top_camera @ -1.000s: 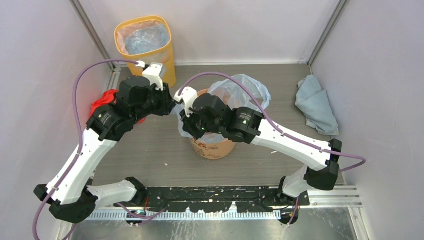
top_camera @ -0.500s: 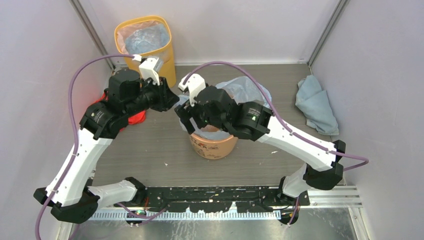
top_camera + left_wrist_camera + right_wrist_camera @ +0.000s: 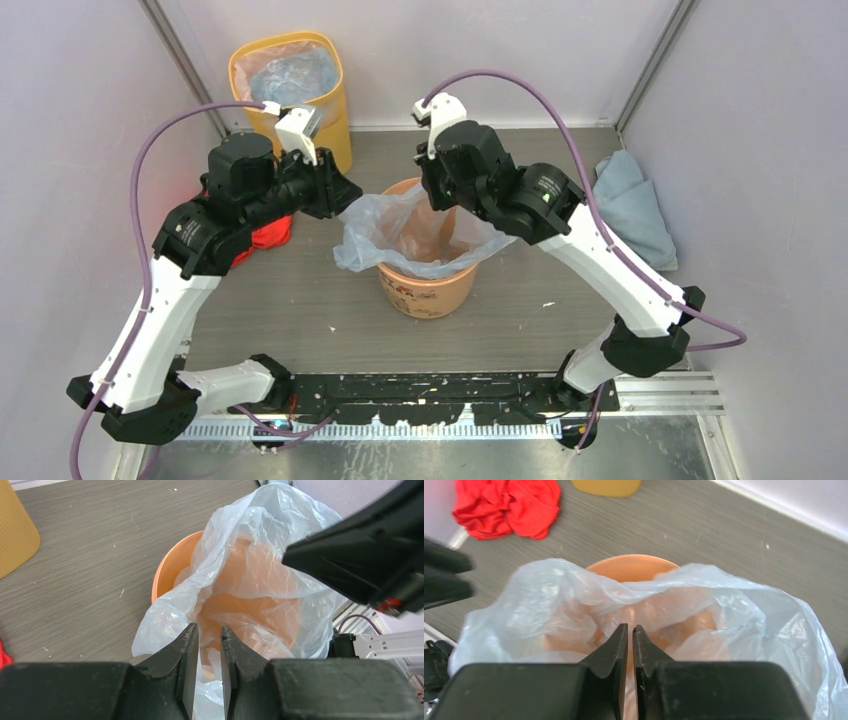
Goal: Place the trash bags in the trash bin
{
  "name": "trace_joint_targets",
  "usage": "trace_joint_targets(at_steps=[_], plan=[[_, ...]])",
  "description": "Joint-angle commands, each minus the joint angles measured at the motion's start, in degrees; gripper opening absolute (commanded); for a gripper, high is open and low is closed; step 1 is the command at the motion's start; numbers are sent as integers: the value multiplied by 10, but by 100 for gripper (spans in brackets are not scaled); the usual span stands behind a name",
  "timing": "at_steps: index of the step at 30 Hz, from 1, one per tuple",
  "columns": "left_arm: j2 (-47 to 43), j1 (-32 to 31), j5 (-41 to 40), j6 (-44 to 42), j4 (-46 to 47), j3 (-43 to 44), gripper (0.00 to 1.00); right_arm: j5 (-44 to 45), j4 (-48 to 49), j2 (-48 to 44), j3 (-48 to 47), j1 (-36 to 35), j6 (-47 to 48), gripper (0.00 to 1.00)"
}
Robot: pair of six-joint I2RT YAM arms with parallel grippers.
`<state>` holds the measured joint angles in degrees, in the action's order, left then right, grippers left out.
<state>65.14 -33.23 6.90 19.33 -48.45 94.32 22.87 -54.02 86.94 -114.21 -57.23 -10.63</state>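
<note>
Mid-frame on the desk (image 3: 300,300), your left hand (image 3: 208,630) and right hand (image 3: 630,630) are both empty above the trash bag (image 3: 400,225), which is spread inside the orange trash bin (image 3: 425,295); next, likely, fold its mouth over the rim.
</note>
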Motion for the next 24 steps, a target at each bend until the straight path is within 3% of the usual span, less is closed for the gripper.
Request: trace_joint_targets(at_steps=[1,7,11,16,24], plan=[[-16,3,28,14,5,-5,25,-63,-58,24,-13,31,-43,11],[-35,3,33,27,0,-32,26,-134,-59,74,53,42,-43,1],[-68,3,35,48,-2,-76,25,-167,15,76,134,42,-44,1],[-115,3,10,65,-10,-142,25,-160,55,92,187,42,-36,1],[-141,3,11,77,-23,-177,25,-129,61,118,224,42,-34,1]])
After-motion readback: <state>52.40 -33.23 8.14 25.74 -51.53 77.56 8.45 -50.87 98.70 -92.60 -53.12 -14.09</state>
